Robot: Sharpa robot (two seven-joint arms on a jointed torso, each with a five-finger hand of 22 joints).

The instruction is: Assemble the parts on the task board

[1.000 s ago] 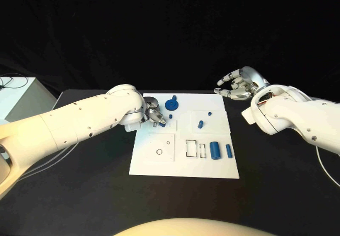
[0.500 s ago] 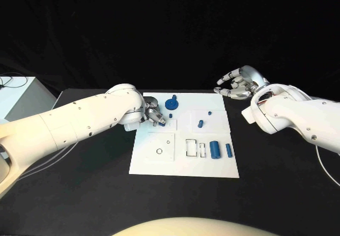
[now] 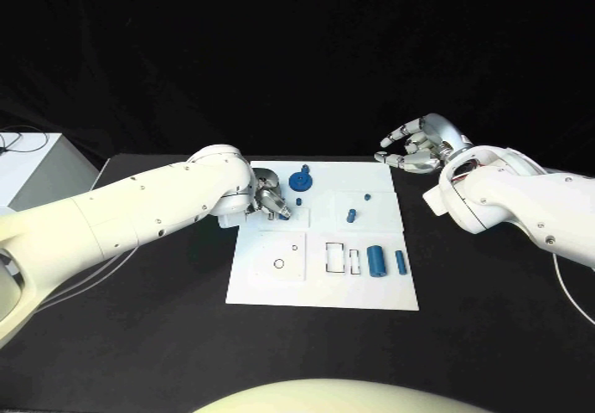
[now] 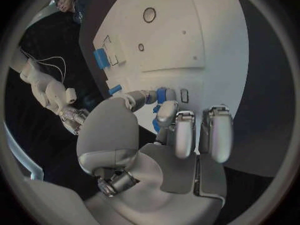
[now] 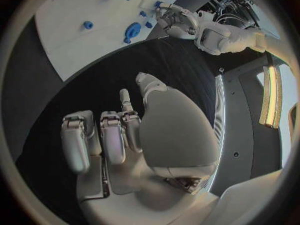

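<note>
Left hand (image 3: 272,204) fingers on a small blue part (image 4: 161,94) apparently, task board's (image 3: 320,292) left edge

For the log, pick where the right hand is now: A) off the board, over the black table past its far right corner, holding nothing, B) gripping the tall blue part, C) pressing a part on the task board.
A: the right hand hangs over the black table beyond the task board, fingers curled, holding nothing.

Left hand (image 3: 271,203) hides blue part (image 4: 161,95) at fingertips, grip unclear.
</note>
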